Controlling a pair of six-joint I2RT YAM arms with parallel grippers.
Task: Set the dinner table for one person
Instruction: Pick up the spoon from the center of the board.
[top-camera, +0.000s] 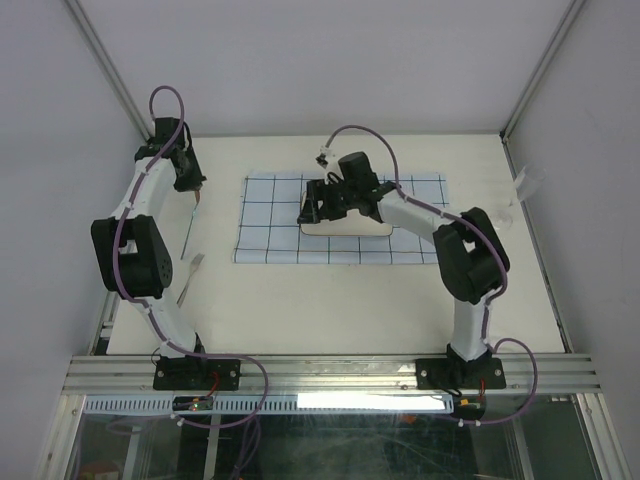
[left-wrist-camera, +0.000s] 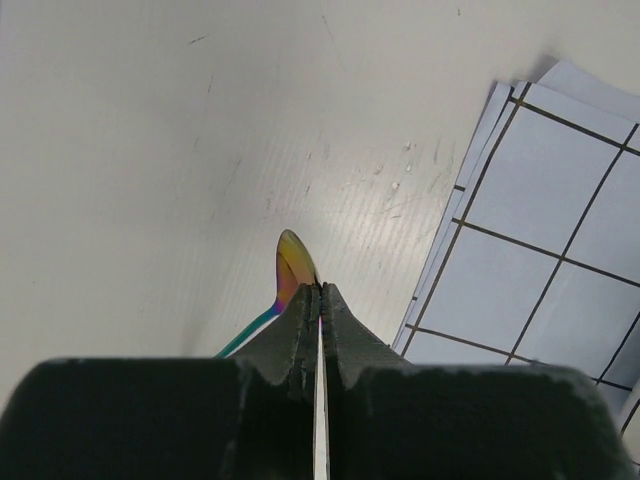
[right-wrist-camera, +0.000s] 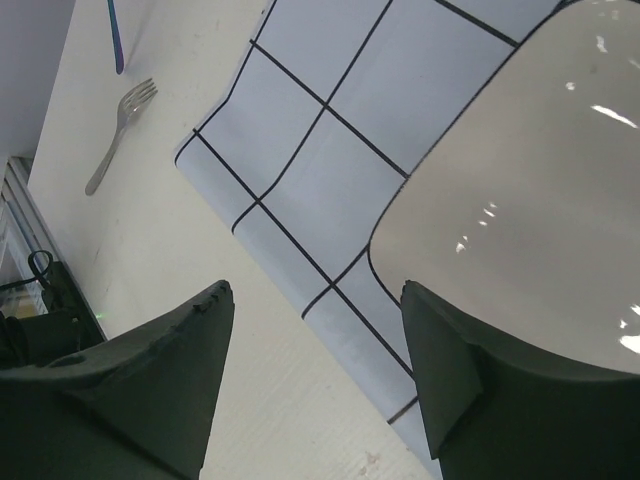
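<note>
My left gripper is shut on a thin iridescent utensil at the back left of the dinner table. The utensil's rounded end pokes past the fingertips, and its length trails toward the near side. A silver fork lies on the table left of the pale-blue grid placemat. A white plate rests on the mat. My right gripper hangs open over the plate's left edge, nothing between its fingers.
Aluminium rails run along the near edge by the arm bases. Grey walls enclose the left, back and right sides. The placemat's left edge lies just right of the left gripper.
</note>
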